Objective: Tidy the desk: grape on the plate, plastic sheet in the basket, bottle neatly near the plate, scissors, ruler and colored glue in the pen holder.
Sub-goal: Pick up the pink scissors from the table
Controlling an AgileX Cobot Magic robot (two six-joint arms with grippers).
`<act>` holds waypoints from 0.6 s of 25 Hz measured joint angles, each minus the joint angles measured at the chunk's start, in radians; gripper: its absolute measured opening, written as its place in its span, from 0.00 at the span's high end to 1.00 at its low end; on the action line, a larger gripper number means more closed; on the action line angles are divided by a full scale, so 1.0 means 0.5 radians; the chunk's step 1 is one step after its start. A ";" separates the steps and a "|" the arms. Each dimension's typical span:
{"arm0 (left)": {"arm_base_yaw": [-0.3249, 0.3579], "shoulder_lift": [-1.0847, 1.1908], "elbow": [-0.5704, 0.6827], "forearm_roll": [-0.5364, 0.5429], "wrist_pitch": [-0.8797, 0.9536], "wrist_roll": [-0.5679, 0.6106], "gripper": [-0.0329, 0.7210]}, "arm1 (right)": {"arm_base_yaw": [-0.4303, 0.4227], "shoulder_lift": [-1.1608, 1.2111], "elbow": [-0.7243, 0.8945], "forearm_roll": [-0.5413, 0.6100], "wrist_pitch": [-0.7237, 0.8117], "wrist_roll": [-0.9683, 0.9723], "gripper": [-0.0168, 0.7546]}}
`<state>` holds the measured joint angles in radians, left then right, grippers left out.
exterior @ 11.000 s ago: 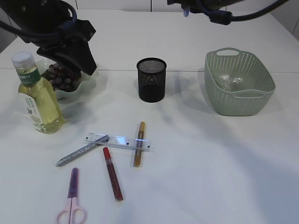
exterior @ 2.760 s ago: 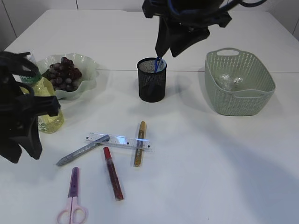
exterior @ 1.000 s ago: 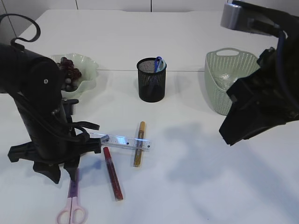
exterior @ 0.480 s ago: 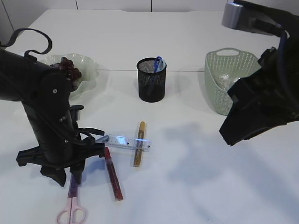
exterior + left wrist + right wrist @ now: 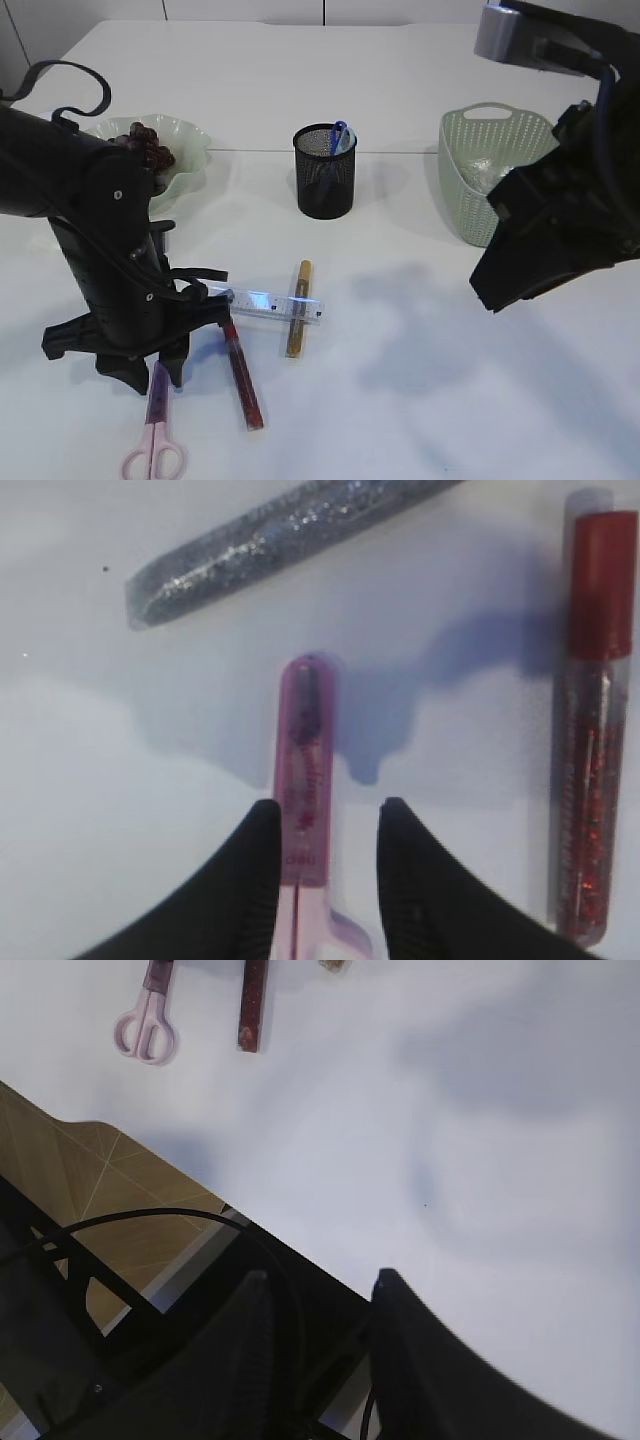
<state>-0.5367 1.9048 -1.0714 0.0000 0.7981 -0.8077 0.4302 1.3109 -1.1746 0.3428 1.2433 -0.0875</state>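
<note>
The scissors (image 5: 304,780) had a translucent purple plastic blade cover, smooth and slightly glossy, and pale pink plastic handles; the glue tubes were clear glossy plastic, one filled with red glitter (image 5: 590,730) under an opaque red cap, one with silver glitter (image 5: 290,530), one with gold (image 5: 298,308). The ruler (image 5: 262,301) was transparent shiny plastic, the pen holder (image 5: 324,171) black metal mesh, and the basket (image 5: 492,180) matt green plastic moulded in a woven pattern. The table (image 5: 420,380) was smooth matt white, the plate (image 5: 185,150) glossy pale green, and the gripper fingers (image 5: 245,880) matt black.
</note>
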 joint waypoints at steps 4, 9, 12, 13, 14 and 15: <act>0.000 0.000 0.000 0.000 0.027 -0.021 0.63 | 0.000 0.000 0.000 0.000 0.000 0.000 0.62; 0.000 0.000 0.000 0.000 0.104 -0.030 0.63 | 0.000 0.000 0.000 0.000 0.000 0.000 0.62; 0.000 0.000 0.004 -0.019 0.109 -0.033 0.63 | 0.000 0.000 0.000 0.000 0.000 0.000 0.62; 0.000 0.000 0.017 -0.027 0.112 -0.033 0.63 | 0.000 0.000 0.000 0.000 0.000 0.000 0.62; 0.000 0.000 0.038 -0.043 0.112 -0.034 0.63 | 0.000 0.000 0.000 0.001 0.000 0.000 0.62; 0.000 0.000 0.059 -0.058 0.117 -0.034 0.63 | 0.000 0.000 0.000 0.001 0.000 0.000 0.62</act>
<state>-0.5367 1.9048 -1.0417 -0.0288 0.8565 -0.8247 0.4302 1.3109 -1.1746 0.3432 1.2433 -0.0875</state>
